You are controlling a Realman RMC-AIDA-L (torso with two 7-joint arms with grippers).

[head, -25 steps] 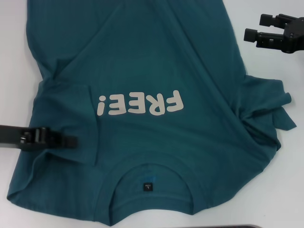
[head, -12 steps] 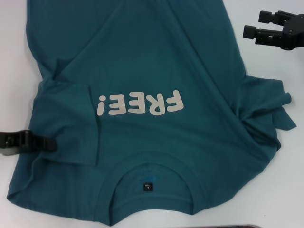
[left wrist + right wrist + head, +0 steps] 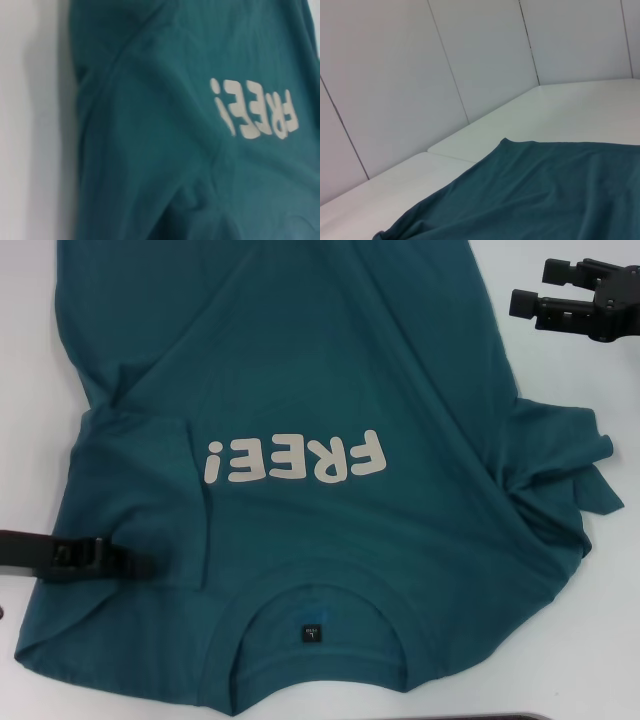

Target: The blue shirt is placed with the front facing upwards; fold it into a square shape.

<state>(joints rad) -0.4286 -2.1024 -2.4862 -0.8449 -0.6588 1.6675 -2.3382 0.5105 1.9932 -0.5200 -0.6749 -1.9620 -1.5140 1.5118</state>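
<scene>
Since half a second ago the left gripper [image 3: 140,565] has pushed back in from the table's left edge onto the shirt's left shoulder area, tip now farther over the cloth, beside the folded-in left sleeve [image 3: 140,480]; whether its fingers are parted or pressed together, cannot tell from the head view, and the left wrist view shows none of them. Right gripper [image 3: 528,306] has edged slightly up, hanging over bare table at far right, apart from the cloth; its two fingers stand spread, nothing between them.

Blue shirt [image 3: 330,370] lies front up on the white table [image 3: 560,640], collar [image 3: 320,600] nearest the robot, small dark neck label [image 3: 313,633] inside it; off-white "FREE!" lettering [image 3: 295,458] reads upside down from the head; right sleeve [image 3: 565,465] bunched and creased at the shirt's right side; hem end runs out of the top of the head view.

Left wrist view: teal cloth [image 3: 150,160] with the lettering [image 3: 255,112], table strip alongside. Right wrist view: shirt edge [image 3: 530,195] on table, panelled white wall [image 3: 420,75] behind.
</scene>
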